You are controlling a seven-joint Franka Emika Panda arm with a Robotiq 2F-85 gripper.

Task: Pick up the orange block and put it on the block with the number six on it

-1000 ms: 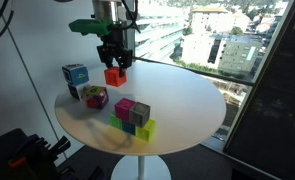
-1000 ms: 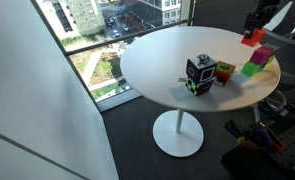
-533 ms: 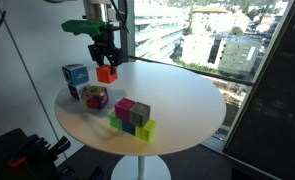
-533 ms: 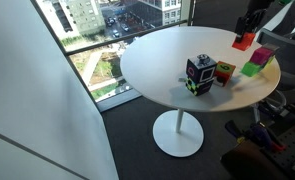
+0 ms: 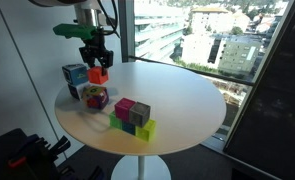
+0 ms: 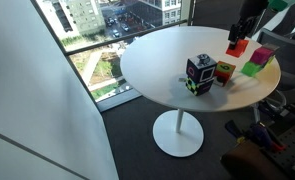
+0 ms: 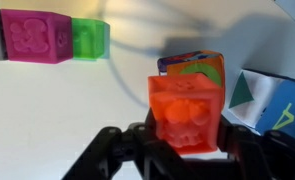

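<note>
My gripper is shut on the orange block and holds it in the air just above the multicoloured block with the number six. In the wrist view the orange block sits between the black fingers, with the multicoloured block right behind it. In an exterior view the orange block hangs above the multicoloured block. The gripper comes in from above.
A teal-blue and white cube stands next to the multicoloured block, and shows in the wrist view. A cluster of magenta, grey and lime-green cubes sits nearer the front. The round white table has a window behind it.
My gripper has moved with the orange block across the table toward the multicoloured block and the teal-blue cube. The blocks on the table have not moved.
</note>
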